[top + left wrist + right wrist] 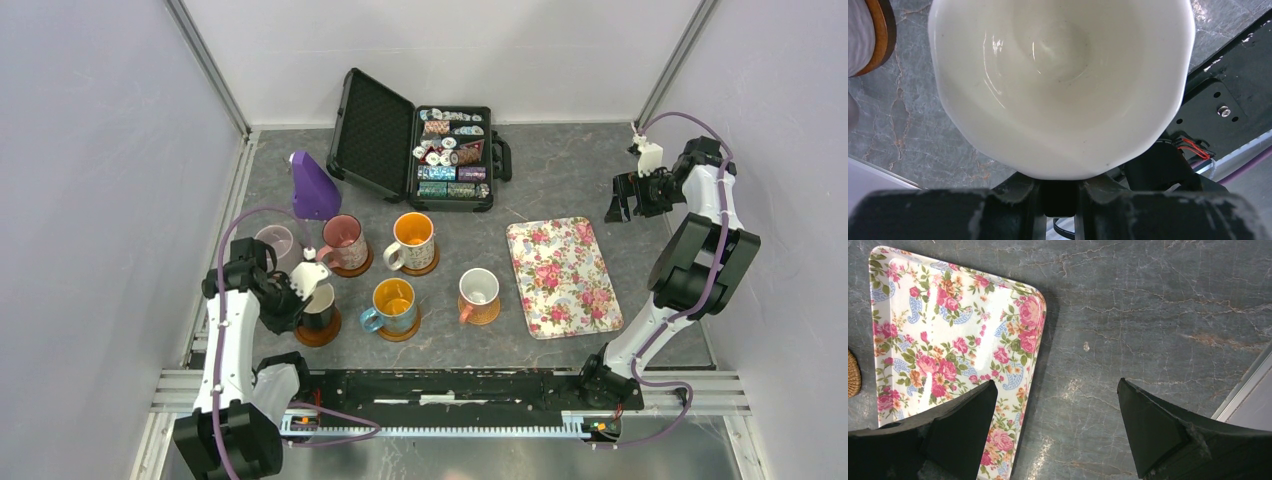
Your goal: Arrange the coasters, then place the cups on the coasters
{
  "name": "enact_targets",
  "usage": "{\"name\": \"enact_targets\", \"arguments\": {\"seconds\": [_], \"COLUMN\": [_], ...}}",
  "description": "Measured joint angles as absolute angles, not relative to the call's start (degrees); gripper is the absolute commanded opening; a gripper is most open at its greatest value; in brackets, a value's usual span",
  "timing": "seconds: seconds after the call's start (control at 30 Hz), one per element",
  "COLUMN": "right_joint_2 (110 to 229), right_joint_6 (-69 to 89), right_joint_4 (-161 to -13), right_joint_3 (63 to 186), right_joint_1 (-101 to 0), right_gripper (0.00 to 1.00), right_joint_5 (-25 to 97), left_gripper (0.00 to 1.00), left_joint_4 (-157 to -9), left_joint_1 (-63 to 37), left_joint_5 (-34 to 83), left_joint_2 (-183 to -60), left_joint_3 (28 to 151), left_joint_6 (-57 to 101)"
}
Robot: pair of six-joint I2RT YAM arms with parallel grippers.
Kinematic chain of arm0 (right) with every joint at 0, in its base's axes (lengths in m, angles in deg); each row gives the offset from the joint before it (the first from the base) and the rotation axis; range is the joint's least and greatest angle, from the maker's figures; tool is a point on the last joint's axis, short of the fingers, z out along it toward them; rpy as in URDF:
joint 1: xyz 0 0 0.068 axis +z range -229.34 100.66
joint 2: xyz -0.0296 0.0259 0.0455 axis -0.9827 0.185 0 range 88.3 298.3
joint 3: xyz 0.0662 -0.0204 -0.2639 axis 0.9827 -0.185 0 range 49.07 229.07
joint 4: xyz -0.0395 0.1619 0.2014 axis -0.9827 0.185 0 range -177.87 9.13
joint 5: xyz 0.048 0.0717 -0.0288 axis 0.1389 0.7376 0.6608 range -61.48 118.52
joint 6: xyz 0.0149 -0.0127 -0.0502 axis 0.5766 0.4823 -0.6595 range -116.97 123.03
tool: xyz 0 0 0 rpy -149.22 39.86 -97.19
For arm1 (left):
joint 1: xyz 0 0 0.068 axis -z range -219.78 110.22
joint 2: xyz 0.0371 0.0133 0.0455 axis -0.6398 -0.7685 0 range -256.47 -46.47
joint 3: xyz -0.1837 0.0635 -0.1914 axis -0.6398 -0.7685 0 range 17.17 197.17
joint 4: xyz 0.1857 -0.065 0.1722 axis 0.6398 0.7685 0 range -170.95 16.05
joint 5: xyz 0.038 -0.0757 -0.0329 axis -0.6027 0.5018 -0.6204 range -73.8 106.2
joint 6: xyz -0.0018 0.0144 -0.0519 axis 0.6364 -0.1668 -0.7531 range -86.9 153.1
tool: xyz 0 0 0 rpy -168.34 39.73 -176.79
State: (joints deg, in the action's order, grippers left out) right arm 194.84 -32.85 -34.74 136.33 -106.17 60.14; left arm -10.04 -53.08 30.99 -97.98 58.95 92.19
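My left gripper (pixel 306 284) (pixel 1060 184) is shut on the dark handle of the black cup with the cream inside (pixel 321 303) (pixel 1058 75). That cup is over a brown coaster (pixel 317 333); whether it rests on it I cannot tell. The pink cup (pixel 343 236), the floral cup (pixel 414 236) and the blue cup (pixel 393 301) each stand on a brown coaster. The white-pink cup (pixel 478 290) is on the orange-tan coaster (pixel 487 314). The pale lilac cup (pixel 274 243) (pixel 857 35) has a brown coaster (pixel 884 30) under it. My right gripper (pixel 626 201) (pixel 1057 390) hangs open and empty over the table.
A floral tray (pixel 562 276) (pixel 948 330) lies right of the cups, its corner under my right gripper's left finger. An open black case of poker chips (pixel 420 150) sits at the back, a purple cone-shaped object (pixel 313 188) beside it. The black mounting rail (pixel 450 388) runs along the front edge.
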Motion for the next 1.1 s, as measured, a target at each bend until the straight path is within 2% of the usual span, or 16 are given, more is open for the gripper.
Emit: {"name": "enact_targets", "arguments": {"seconds": [0.13,0.37,1.1], "right_joint_2": [194.8,194.8,194.9], "right_joint_6": [-33.0,-33.1,-33.2], "right_joint_4": [-34.9,-35.1,-35.5], "right_joint_3": [136.2,136.1,136.1], "right_joint_1": [-106.2,-106.2,-106.2], "right_gripper": [0.98,0.98,0.98], "right_joint_5": [59.9,59.9,59.9], "left_gripper": [0.08,0.36,0.76], "left_joint_4": [-9.6,-9.1,-2.6], "left_joint_1": [-53.3,-53.5,-53.6], "left_joint_5": [30.8,30.6,25.4], "left_joint_2": [-97.9,-97.9,-97.5], "left_joint_3": [59.0,59.0,59.3], "left_joint_6": [92.6,93.6,98.2]}}
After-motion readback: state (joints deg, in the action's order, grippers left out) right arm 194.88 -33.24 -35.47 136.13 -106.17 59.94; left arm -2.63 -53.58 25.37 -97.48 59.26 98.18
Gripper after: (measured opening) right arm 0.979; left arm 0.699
